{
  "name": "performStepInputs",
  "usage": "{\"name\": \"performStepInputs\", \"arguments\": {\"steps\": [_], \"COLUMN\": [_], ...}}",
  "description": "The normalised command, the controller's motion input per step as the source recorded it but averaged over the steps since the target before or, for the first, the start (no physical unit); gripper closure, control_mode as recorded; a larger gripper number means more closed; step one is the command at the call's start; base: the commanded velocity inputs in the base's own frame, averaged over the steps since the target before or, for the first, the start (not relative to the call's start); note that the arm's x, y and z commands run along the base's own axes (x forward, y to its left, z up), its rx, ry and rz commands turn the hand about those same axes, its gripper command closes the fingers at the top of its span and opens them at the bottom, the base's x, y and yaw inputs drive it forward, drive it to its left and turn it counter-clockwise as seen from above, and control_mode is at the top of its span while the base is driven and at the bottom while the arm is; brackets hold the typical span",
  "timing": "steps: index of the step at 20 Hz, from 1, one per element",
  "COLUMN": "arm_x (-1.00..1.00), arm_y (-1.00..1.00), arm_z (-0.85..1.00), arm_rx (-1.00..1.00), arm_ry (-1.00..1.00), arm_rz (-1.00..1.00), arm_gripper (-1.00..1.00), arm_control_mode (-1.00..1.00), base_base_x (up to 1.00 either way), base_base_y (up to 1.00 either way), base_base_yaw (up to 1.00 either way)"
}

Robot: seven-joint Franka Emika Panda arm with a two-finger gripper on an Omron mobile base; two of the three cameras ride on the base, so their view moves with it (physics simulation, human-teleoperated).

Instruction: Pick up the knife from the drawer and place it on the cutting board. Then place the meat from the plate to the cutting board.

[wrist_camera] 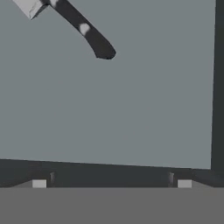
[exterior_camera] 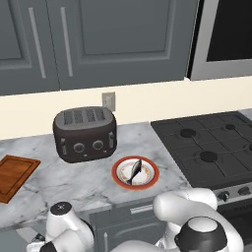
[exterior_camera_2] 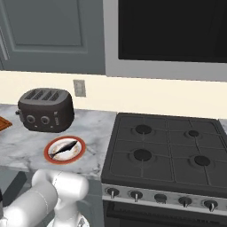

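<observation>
In the hand view I look down into the grey drawer (wrist_camera: 131,109). The knife (wrist_camera: 85,30) lies at its top left, black handle towards the middle and a corner of the silver blade cut off by the picture's edge. My gripper (wrist_camera: 111,183) is open above the drawer floor, fingertips (wrist_camera: 39,183) wide apart and well short of the knife. On the marble counter stands the orange-rimmed plate (exterior_camera: 119,173) (exterior_camera_2: 48,153) with the dark fish-shaped meat (exterior_camera: 134,171) (exterior_camera_2: 66,147) on it. The reddish-brown cutting board (exterior_camera: 15,174) (exterior_camera_2: 2,123) lies at the counter's left.
A dark toaster (exterior_camera: 84,134) (exterior_camera_2: 45,110) stands behind the plate, between it and the board. A black gas stove (exterior_camera: 211,142) (exterior_camera_2: 164,153) adjoins the counter on the right, with a microwave (exterior_camera_2: 168,35) above. Grey wall cabinets (exterior_camera: 98,39) hang over the counter.
</observation>
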Motion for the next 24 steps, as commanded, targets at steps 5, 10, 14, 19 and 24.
{"name": "performStepInputs", "arguments": {"steps": [5, 10, 14, 19, 24], "arm_x": [-0.41, -0.6, -0.71, -0.66, -0.48], "arm_y": [0.0, 0.0, 0.01, 0.04, 0.02], "arm_z": [-0.23, -0.03, 0.0, 0.0, 0.01], "arm_rx": [0.02, 0.06, 0.05, 0.01, 0.0], "arm_ry": [0.06, 0.08, 0.08, 0.08, 0.0], "arm_rz": [0.0, 0.0, 0.0, 0.0, 0.0], "arm_gripper": [-1.0, -1.0, -1.0, -1.0, -1.0], "arm_control_mode": [-1.0, -1.0, -1.0, -1.0, -1.0], "base_base_x": [0.0, 0.0, 0.0, 0.0, 0.0], "base_base_y": [0.0, 0.0, 0.0, 0.0, 0.0], "base_base_yaw": [0.0, 0.0, 0.0, 0.0, 0.0]}}
